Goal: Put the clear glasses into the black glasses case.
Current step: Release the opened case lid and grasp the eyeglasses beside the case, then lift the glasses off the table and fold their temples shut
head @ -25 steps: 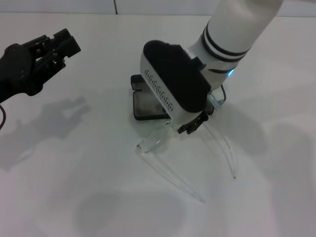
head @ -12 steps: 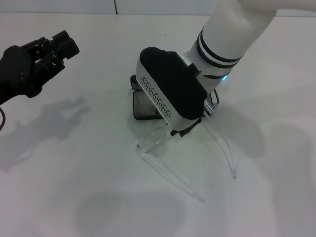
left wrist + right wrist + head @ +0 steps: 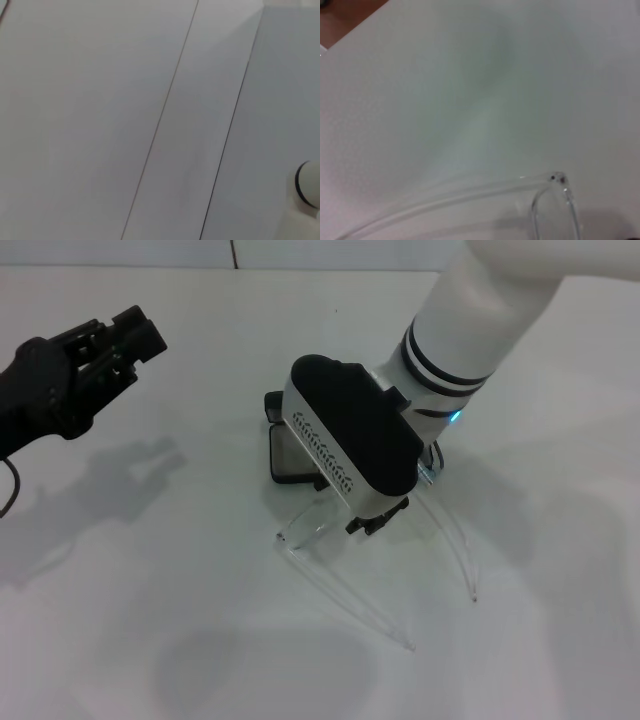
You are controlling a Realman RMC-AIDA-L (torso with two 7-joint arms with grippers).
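Note:
The clear glasses (image 3: 312, 527) lie on the white table (image 3: 150, 570), with both temple arms spread toward the near edge. One hinge corner of the glasses (image 3: 559, 178) also shows in the right wrist view. Just behind them lies the black glasses case (image 3: 291, 452), open with its grey lining up and largely hidden by my right wrist. My right gripper (image 3: 378, 519) is low over the middle of the glasses' front, only its black tips showing under the wrist housing. Whether it touches the frame is hidden. My left gripper (image 3: 118, 340) hangs far off at the upper left.
The white table spreads out on every side. Its far edge meets a pale wall (image 3: 120, 252) at the back. The left wrist view shows only pale panels and a bit of a white arm (image 3: 310, 186).
My right gripper has shifted down and slightly toward the glasses' front. The glasses and case have stayed put. My left arm has edged down a little.

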